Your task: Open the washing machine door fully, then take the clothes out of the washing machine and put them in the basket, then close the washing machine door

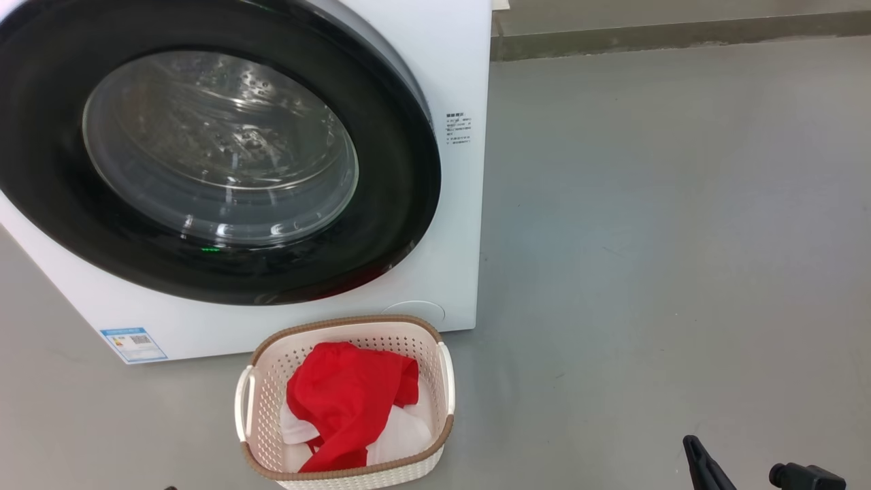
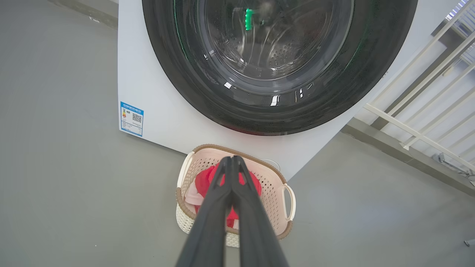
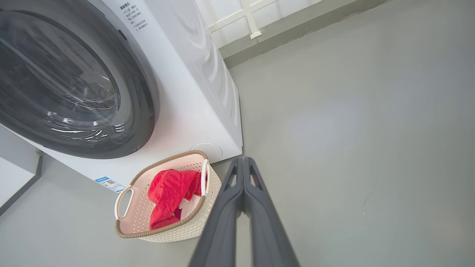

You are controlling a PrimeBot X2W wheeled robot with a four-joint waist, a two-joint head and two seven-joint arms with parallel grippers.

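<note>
The washing machine (image 1: 449, 82) is a white box, and the washing machine door (image 1: 204, 156), with its black rim and glass bowl, lies closed flat against its front. On the floor before it stands the cream basket (image 1: 272, 367), holding the red and white clothes (image 1: 343, 401). In the left wrist view my left gripper (image 2: 232, 160) is shut and empty, its tips hanging above the basket (image 2: 272, 178) and the clothes (image 2: 202, 181). My right gripper (image 3: 243, 160) is shut and empty too, to the right of the basket (image 3: 174, 230); its dark finger (image 1: 701, 463) shows low at the right of the head view.
Grey floor (image 1: 646, 238) stretches wide to the right of the machine. A low kerb (image 1: 680, 37) runs along the back, and a white railing (image 2: 426, 92) stands beside the machine. A blue label (image 1: 133, 344) sits on the machine's lower front corner.
</note>
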